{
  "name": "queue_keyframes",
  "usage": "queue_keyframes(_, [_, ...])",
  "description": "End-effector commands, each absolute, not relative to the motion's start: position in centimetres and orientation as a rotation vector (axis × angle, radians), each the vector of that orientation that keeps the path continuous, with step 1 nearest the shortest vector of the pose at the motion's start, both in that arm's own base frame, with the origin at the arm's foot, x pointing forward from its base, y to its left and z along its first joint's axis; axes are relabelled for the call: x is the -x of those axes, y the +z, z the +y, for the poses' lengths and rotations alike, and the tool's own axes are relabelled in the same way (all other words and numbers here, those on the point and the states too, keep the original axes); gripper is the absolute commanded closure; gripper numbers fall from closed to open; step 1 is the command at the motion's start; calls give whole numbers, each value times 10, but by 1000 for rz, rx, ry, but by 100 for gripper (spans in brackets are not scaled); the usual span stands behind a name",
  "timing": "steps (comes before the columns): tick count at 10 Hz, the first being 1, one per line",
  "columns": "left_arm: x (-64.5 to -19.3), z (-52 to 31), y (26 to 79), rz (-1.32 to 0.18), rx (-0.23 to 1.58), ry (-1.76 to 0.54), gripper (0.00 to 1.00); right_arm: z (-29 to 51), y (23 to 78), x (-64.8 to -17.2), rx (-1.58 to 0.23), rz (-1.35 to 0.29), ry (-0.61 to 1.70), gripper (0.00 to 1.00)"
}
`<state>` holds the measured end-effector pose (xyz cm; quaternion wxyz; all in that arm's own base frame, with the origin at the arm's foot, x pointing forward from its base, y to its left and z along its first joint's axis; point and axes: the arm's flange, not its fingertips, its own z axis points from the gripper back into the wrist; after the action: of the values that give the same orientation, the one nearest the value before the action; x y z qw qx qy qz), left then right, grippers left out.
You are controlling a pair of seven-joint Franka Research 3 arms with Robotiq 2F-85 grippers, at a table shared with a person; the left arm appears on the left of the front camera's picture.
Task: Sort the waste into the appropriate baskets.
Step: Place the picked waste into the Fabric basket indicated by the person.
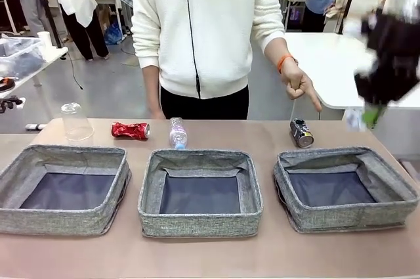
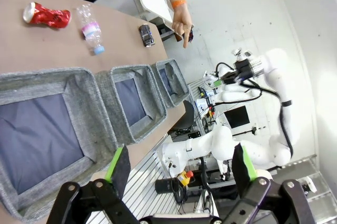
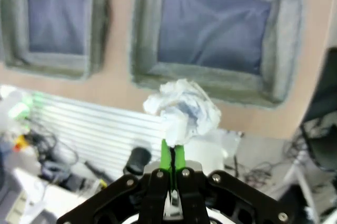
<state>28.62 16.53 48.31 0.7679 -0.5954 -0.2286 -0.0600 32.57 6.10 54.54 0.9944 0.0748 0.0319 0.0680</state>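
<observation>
Right pincer [image 3: 172, 153] clenched on a crumpled white paper ball [image 3: 181, 110], held aloft by the right edge of the worktop [image 1: 210, 253]. It looks light, soft and crushable; a protruding fold suits gripping. Left pincer [image 2: 180, 165] gapes, released.

Brown table [image 1: 210, 259], left basket [image 1: 59, 223], middle basket [image 1: 200, 225] and right basket [image 1: 348, 218] in a row along its near side, behind them upturned clear plastic cup [image 1: 77, 121], crushed red can [image 1: 130, 130], pink-labelled clear plastic bottle [image 1: 177, 133] lying down, dark can [image 1: 301, 133] near the right basket
</observation>
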Motion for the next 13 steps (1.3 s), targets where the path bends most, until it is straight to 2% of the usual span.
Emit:
queue_keyframes(1, [-286, 165, 484, -518, 1305, -148, 0, 46, 489, -314, -231, -16, 28, 99])
queue_keyframes(7, [-286, 165, 484, -518, 1305, -148, 0, 44, 476, -321, -273, -70, -46, 99])
queue_keyframes(8, [-286, 165, 484, -518, 1305, -148, 0, 45, 476, -321, -277, -63, -43, 88])
queue_keyframes(9, [-286, 165, 484, -518, 1305, -148, 0, 45, 475, -322, -285, -69, -32, 41])
queue_keyframes(10, [-286, 165, 484, -518, 1305, -148, 0, 45, 475, -322, -287, -68, -37, 29])
queue_keyframes(11, [-286, 165, 484, -518, 1305, -148, 0, 45, 474, -321, -288, -66, -40, 0])
queue_keyframes(12, [-286, 165, 484, -518, 1305, -148, 0, 45, 474, -321, -292, -69, -41, 0])
queue_keyframes(13, [-286, 165, 484, -518, 1305, -148, 0, 45, 474, -321, -297, -69, -41, 16])
